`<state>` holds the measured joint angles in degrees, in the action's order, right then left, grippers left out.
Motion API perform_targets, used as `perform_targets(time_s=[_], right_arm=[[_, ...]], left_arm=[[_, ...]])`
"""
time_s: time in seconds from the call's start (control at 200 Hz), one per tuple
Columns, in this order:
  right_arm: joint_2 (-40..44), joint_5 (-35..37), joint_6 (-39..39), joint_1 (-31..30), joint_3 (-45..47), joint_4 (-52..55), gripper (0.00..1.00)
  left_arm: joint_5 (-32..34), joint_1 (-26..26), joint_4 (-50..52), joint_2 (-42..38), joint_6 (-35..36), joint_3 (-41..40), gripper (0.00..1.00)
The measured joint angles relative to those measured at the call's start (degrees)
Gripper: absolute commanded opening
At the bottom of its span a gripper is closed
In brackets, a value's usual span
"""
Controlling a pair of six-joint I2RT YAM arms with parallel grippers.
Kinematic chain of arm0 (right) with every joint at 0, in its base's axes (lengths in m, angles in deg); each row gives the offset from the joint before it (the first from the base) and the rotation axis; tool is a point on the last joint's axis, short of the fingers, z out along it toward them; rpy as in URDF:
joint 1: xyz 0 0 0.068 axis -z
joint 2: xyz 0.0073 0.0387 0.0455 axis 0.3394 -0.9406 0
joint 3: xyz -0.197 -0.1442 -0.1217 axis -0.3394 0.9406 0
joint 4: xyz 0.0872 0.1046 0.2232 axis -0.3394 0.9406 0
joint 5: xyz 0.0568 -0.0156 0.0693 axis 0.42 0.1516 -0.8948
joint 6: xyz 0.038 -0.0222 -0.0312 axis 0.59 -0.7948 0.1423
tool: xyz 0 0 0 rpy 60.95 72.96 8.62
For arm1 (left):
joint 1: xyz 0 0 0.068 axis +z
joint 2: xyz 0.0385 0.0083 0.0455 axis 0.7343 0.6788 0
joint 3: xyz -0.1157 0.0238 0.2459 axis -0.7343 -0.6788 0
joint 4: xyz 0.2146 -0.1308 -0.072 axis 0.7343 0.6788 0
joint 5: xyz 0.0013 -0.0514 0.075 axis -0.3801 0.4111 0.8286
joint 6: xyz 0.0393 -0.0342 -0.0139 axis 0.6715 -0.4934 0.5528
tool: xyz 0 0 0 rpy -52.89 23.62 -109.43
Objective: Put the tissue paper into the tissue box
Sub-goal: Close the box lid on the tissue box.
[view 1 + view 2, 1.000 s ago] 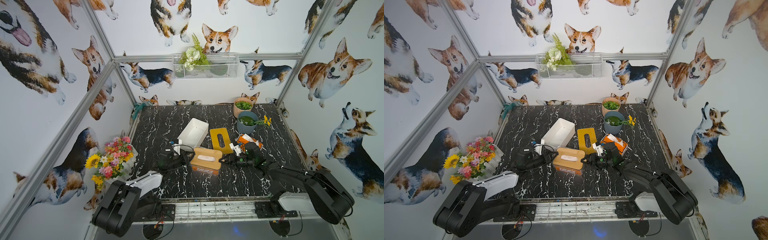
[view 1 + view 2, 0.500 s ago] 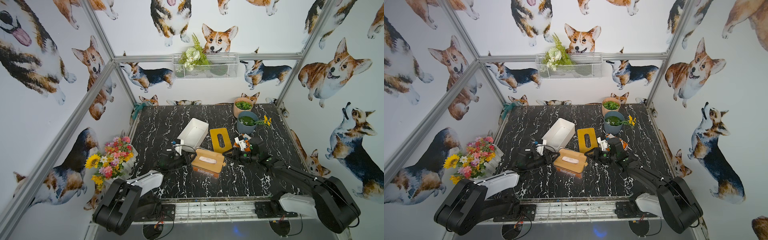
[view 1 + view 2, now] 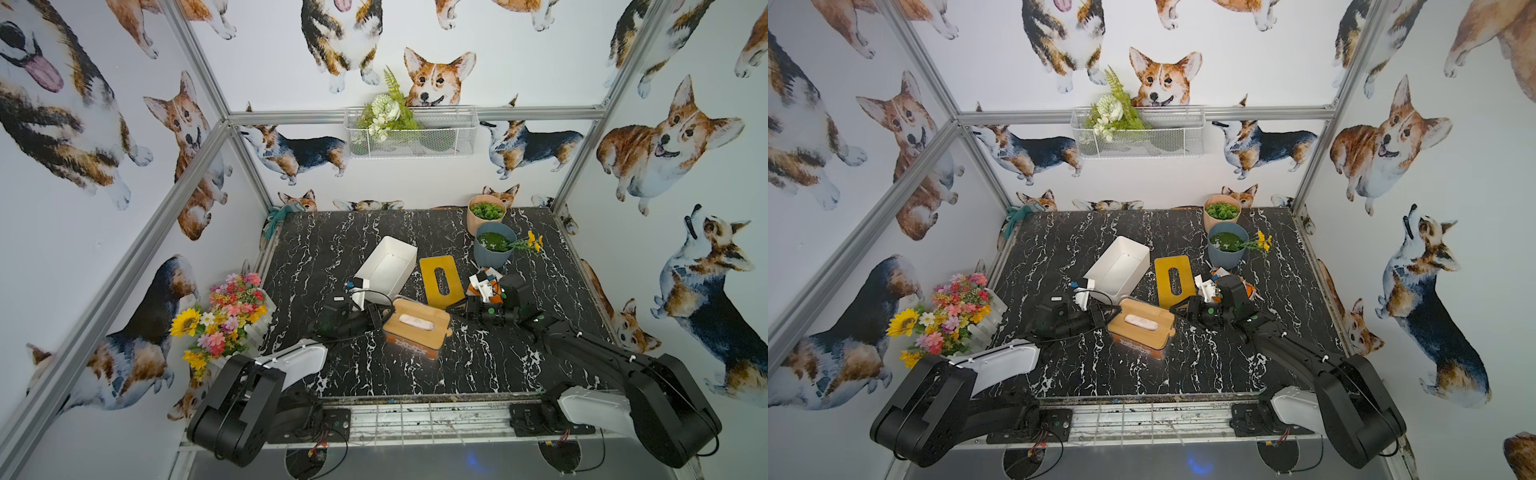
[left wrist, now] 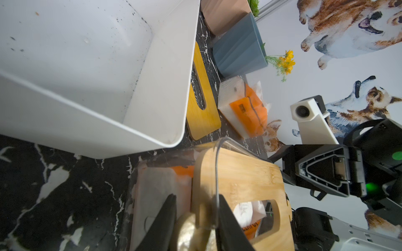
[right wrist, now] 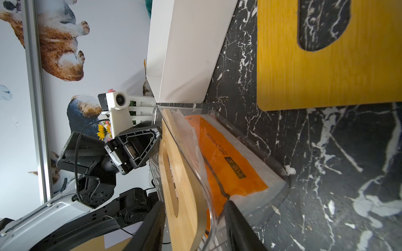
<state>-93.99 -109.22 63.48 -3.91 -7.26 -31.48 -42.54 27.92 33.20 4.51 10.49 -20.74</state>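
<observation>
Black marbled tabletop (image 3: 478,374) inside corgi-papered walls. The orange-wrapped tissue paper (image 5: 228,156) already lies inside the clear plastic tissue box (image 3: 409,350), bamboo lid (image 3: 432,337) on. My left gripper (image 4: 196,204) clamps one box end; my right gripper (image 5: 194,206) straddles the other, jaws apart. Little seems left.

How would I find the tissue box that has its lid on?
Look at the black marble table, near its middle. There sits a clear plastic tissue box with a pale wooden lid. Unlike the open, empty white box behind it and the yellow wooden lid lying flat, it is covered and shows white tissue through its slot.
</observation>
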Motion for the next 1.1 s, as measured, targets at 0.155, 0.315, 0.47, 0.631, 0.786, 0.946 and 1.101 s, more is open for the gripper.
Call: perform_targets(time_s=[0.155, 0.315, 0.47, 0.631, 0.786, 0.946, 1.101], right_arm=[[1.7, 0.31, -0.39, 0.0, 1.2, 1.84, 0.5], [3.98, 0.28, -0.42, -0.46, 2.38, 3.78, 0.51], [3.89, 0.33, 0.42, -2.95, 2.75, 3.5, 0.52], [0.55, 0.55, 1.53, -5.57, 2.21, 2.32, 0.49], [-1.81, 0.74, 2.03, -5.9, 1.99, 2.29, 0.46], [-3.17, 1.11, 2.23, -5.9, 1.92, 2.23, 0.43], [-3.48, 1.11, 2.51, -5.92, 1.92, 1.64, 0.46]], left_arm=[[-0.24, 0.0, -0.11, 0.28, 0.31, 0.11, 0.32], [-0.39, 0.0, 0.22, 0.35, 0.55, 0.37, 0.32], [-0.42, 0.0, 0.44, 0.33, 0.59, 0.48, 0.32], [-0.42, 0.0, 0.7, 0.33, 0.61, 0.68, 0.32], [-0.33, 0.0, 1.03, 0.26, 0.79, 0.7, 0.32], [-0.28, 0.0, 1.05, 0.26, 0.79, 0.72, 0.32], [-0.04, 0.0, 1.03, 0.28, 0.81, 0.74, 0.33]])
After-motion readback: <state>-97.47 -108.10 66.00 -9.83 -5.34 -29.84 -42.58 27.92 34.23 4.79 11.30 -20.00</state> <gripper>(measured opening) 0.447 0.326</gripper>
